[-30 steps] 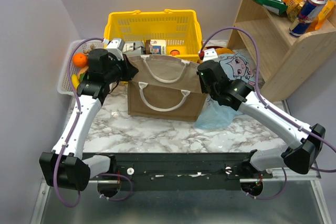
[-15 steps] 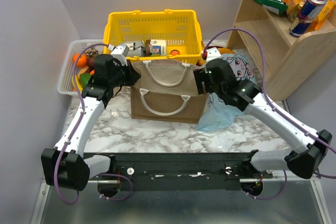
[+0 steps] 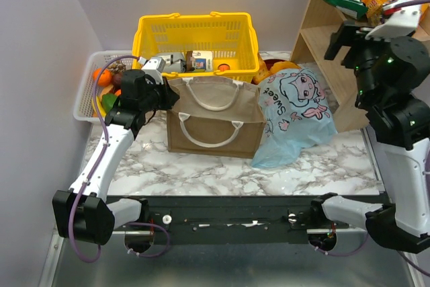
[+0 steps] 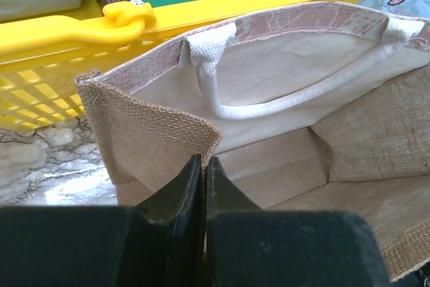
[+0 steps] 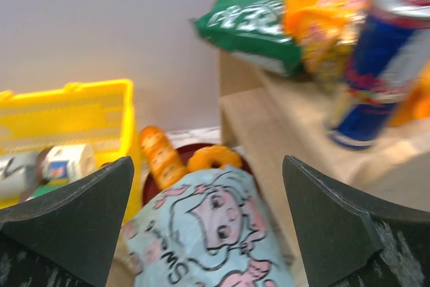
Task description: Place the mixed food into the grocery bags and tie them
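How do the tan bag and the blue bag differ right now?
The tan bag stands upright with its mouth open; the blue bag slumps beside it. The left gripper pinches the tan bag's rim; nothing holds the blue bag. The tan bag is coarse weave, the blue bag thin printed plastic. Both sit on the table.

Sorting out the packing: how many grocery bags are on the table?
2. The tan bag stands in front of the yellow basket, its rim pinched by the left gripper. The light-blue cartoon bag slumps just right of it. I see no others.
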`<state>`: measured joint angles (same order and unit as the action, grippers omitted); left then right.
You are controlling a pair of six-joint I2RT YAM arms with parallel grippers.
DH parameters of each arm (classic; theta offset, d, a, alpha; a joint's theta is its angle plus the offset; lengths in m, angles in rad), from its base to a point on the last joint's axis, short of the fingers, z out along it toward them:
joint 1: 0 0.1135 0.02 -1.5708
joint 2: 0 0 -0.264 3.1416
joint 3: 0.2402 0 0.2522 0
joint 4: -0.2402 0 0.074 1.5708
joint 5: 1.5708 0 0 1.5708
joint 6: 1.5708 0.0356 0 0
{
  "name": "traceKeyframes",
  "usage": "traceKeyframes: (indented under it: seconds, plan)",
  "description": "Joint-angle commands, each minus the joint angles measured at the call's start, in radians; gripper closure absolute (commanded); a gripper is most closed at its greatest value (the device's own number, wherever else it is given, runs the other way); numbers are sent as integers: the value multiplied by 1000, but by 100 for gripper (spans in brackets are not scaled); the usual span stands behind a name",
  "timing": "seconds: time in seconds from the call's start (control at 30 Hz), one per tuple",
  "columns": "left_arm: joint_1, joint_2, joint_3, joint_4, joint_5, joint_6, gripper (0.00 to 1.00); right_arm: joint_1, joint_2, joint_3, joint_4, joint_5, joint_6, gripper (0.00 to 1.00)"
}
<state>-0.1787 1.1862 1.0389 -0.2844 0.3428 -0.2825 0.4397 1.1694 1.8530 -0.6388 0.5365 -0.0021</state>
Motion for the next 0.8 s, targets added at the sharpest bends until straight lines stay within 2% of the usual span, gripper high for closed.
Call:
traceKeyframes:
  seconds: [0.0,0.1,0.23,0.33,0.5,0.77]
  plan:
    - [-2,-10,-11,-30,-59,28,100,-154,-2,14,-35,-39,-55,0]
    - [-2,-13,-11,-32,-56,29,100,-287,13,38,-44,-101,-84,0]
    - [-2,-10,-11,-32,-59,29,100,-536,45,74,-45,-312,-59,0]
    - [-4,-8,-10,-35,-65,32,100,-626,81,106,-33,-435,-71,1]
    - [-4,-11,-10,-39,-71,37,100,-703,142,114,27,-605,-73,5]
    - [-4,-13,-8,-42,-80,40,100,-734,205,129,114,-593,-59,5]
